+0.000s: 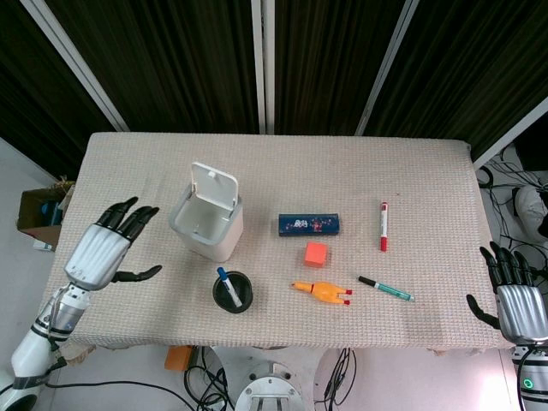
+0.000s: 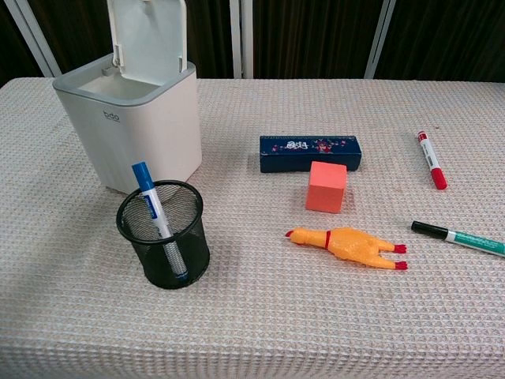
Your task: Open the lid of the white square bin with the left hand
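The white square bin stands left of the table's middle. Its lid is up, hinged at the far side, and the inside shows. My left hand is open with fingers spread, well to the left of the bin over the table's left edge; the chest view does not show it. At the bottom right corner of the head view, off the table, my right hand is open and holds nothing.
A black mesh cup with a blue pen stands just in front of the bin. Right of it lie a blue pencil case, an orange cube, a rubber chicken, a green marker and a red marker.
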`<state>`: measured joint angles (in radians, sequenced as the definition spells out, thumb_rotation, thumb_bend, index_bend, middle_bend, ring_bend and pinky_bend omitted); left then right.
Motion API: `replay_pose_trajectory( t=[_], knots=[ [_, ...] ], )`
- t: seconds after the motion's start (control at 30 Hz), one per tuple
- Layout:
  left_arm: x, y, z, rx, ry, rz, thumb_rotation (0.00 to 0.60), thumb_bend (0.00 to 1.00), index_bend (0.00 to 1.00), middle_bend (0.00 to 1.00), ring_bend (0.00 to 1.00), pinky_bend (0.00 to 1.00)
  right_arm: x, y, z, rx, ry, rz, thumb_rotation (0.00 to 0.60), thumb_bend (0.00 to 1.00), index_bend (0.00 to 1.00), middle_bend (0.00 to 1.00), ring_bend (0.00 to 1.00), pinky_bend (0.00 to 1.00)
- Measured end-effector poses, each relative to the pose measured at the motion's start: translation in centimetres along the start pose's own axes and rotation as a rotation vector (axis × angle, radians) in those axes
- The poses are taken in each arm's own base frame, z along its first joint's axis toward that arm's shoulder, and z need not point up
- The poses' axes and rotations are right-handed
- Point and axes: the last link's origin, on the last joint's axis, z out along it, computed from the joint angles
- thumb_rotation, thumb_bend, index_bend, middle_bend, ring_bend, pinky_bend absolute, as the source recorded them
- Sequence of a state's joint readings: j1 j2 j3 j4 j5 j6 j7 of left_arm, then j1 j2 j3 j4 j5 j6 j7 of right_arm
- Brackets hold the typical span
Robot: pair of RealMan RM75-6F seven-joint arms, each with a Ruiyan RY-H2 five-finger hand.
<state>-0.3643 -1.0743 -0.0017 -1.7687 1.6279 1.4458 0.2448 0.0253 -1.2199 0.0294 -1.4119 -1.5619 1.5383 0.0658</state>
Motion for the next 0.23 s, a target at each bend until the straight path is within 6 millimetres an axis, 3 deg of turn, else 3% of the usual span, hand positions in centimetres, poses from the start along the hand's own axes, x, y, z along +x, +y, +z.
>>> replay_pose_trajectory(
  t=[0.23],
  knots=[
    [-3.0, -3.4, -8.3, 0.166, -0.055, 0.007, 0.251, 0.17, 0.1, 0.16, 0.06, 0.2, -0.3, -0.2, 0.1, 0.011, -0.012, -0.006, 0.6, 0.23, 0.0, 0.0, 0.0, 0.0]
  ],
)
